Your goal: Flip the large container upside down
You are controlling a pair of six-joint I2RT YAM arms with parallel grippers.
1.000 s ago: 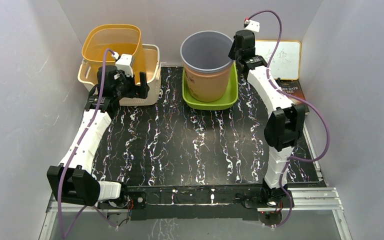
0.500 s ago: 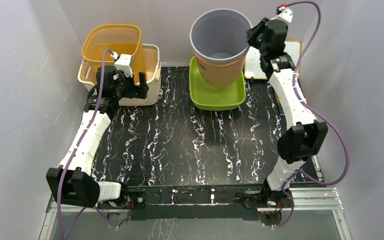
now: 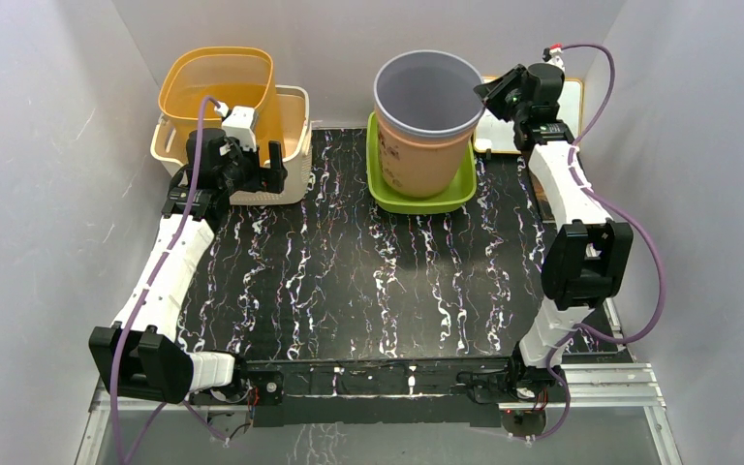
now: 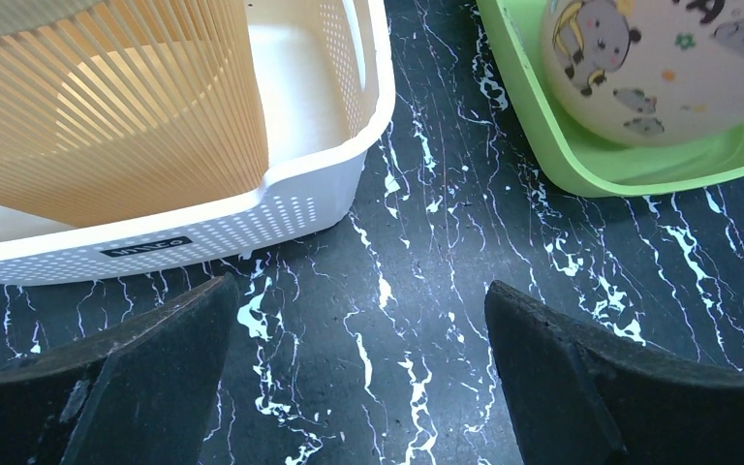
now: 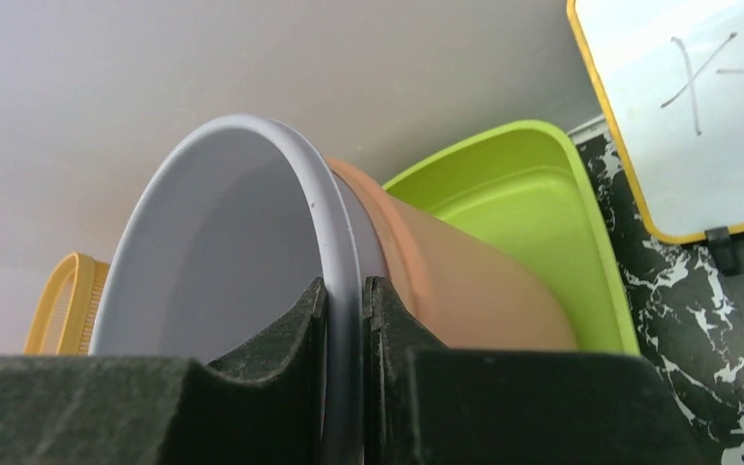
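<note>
Rim of container (image 3: 426, 160) in right gripper (image 5: 346, 287)

The large container (image 3: 424, 155) stands in a tray (image 3: 417, 204), basket (image 3: 295, 145) to its left

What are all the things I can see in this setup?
buckets: two, a grey one nested inside a tan one, open end up, at the tray, far middle of the table
tray: one, green, far middle, under the buckets
basket: one, white, perforated, far left corner
bin: one, orange, ribbed, standing inside the basket
whiteboard: one, white with a yellow frame, far right, partly hidden by the right arm
table: one, black with white marbling
left gripper: one, black fingers, open, holding nothing, just in front of the basket
right gripper: one, black fingers, shut on the grey bucket's rim
</note>
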